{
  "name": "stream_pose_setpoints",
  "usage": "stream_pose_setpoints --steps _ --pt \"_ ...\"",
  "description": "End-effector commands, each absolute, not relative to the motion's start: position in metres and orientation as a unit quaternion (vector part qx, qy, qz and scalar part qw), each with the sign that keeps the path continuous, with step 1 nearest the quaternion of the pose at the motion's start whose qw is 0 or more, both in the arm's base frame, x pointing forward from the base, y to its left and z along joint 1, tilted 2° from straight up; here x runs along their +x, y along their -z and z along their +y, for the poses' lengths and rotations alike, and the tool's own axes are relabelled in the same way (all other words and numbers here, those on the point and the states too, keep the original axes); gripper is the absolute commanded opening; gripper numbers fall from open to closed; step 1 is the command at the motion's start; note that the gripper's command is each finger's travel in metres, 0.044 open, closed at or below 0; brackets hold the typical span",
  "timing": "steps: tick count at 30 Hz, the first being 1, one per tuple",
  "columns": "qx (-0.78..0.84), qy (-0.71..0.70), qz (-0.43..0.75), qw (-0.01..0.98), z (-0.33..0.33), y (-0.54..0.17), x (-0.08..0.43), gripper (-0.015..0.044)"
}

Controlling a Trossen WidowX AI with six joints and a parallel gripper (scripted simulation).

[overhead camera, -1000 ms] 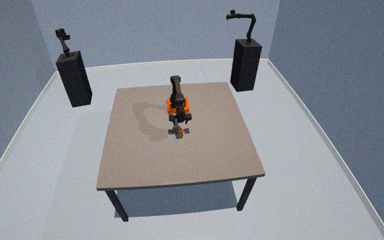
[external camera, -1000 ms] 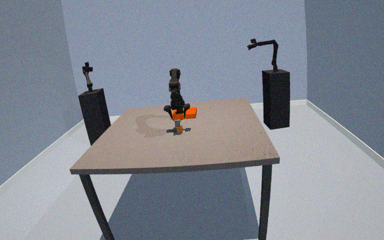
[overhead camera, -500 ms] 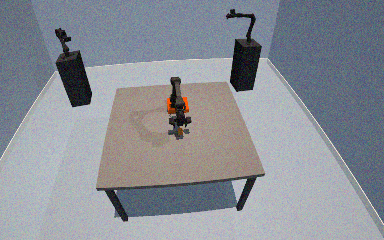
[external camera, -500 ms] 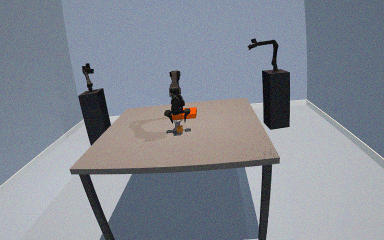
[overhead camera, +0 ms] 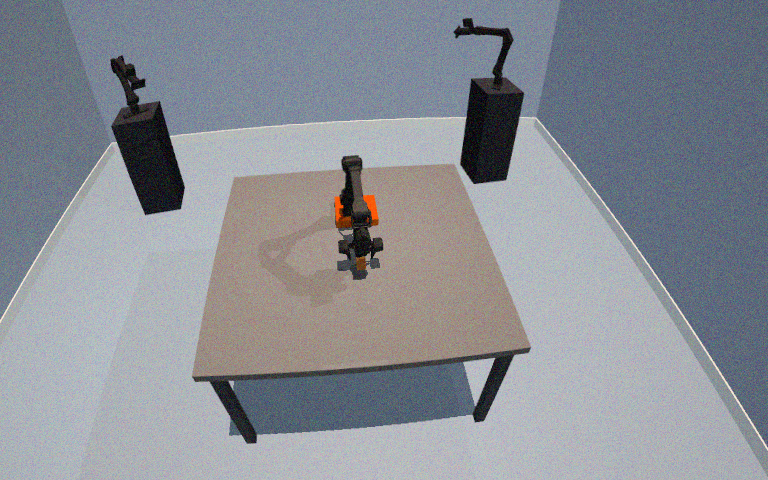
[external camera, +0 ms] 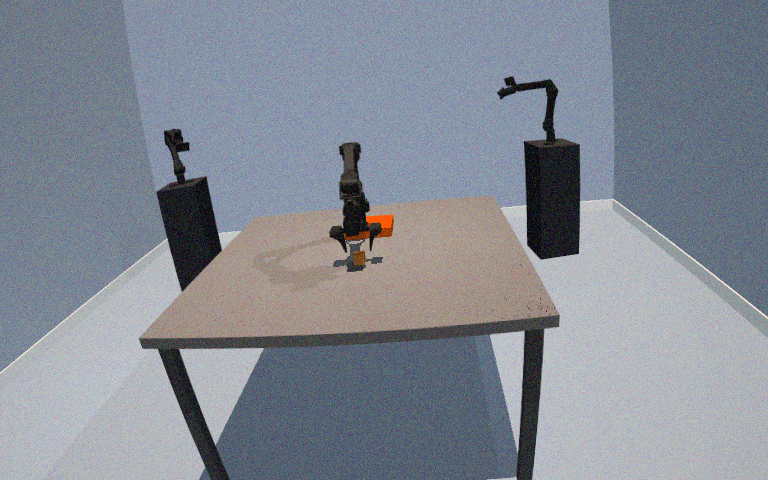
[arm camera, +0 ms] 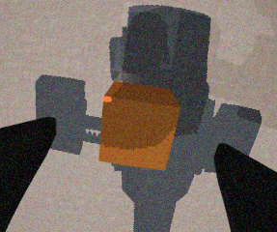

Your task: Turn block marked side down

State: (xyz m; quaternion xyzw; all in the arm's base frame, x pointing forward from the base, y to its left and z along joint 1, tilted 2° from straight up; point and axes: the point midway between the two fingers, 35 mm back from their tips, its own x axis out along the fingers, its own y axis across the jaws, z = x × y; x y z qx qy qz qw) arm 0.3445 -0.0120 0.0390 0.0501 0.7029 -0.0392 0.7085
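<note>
The orange block (overhead camera: pixel 360 263) (external camera: pixel 359 258) (arm camera: pixel 138 128) rests on the table (overhead camera: pixel 436 297) (external camera: pixel 447 285) (arm camera: pixel 56 43), partly in the arm's shadow. In the wrist view its top and one side show, turned slightly. No clear mark shows on the faces in view; the underside and the other sides are hidden. My gripper (overhead camera: pixel 362 256) (external camera: pixel 358 249) (arm camera: pixel 137 139) is open and empty. It points down above the block, with one finger to each side and space between the fingers and the block.
The arm's orange base (overhead camera: pixel 373 208) (external camera: pixel 384 226) stands on the table behind the block. Two black pedestals (overhead camera: pixel 149 163) (overhead camera: pixel 491 130) (external camera: pixel 189 231) (external camera: pixel 552 199) with other arms stand off the table, at the back left and back right.
</note>
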Motion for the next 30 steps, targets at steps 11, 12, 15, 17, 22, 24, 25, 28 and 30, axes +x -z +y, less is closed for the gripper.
stream_pose_setpoints --steps 11,12,15,17,22,24,25,28,30 --pt "0.051 0.037 0.706 0.706 -0.011 -0.016 0.343 0.0440" --pt "0.051 0.037 0.706 0.706 -0.011 -0.016 0.343 0.0414" --pt "0.051 0.037 0.706 0.706 -0.011 -0.016 0.343 0.0335" --pt "0.051 0.037 0.706 0.706 -0.011 -0.016 0.343 0.0282" --pt "0.051 0.037 0.706 0.706 -0.011 -0.016 0.343 0.0151" --pt "0.051 0.037 0.706 0.706 -0.011 -0.016 0.343 0.0138" --pt "0.051 0.037 0.706 0.706 -0.011 -0.016 0.343 0.0131" --pt "0.051 0.037 0.706 0.706 -0.011 -0.016 0.343 0.0111" --pt "0.051 0.037 0.706 0.706 -0.011 -0.016 0.343 0.0098"
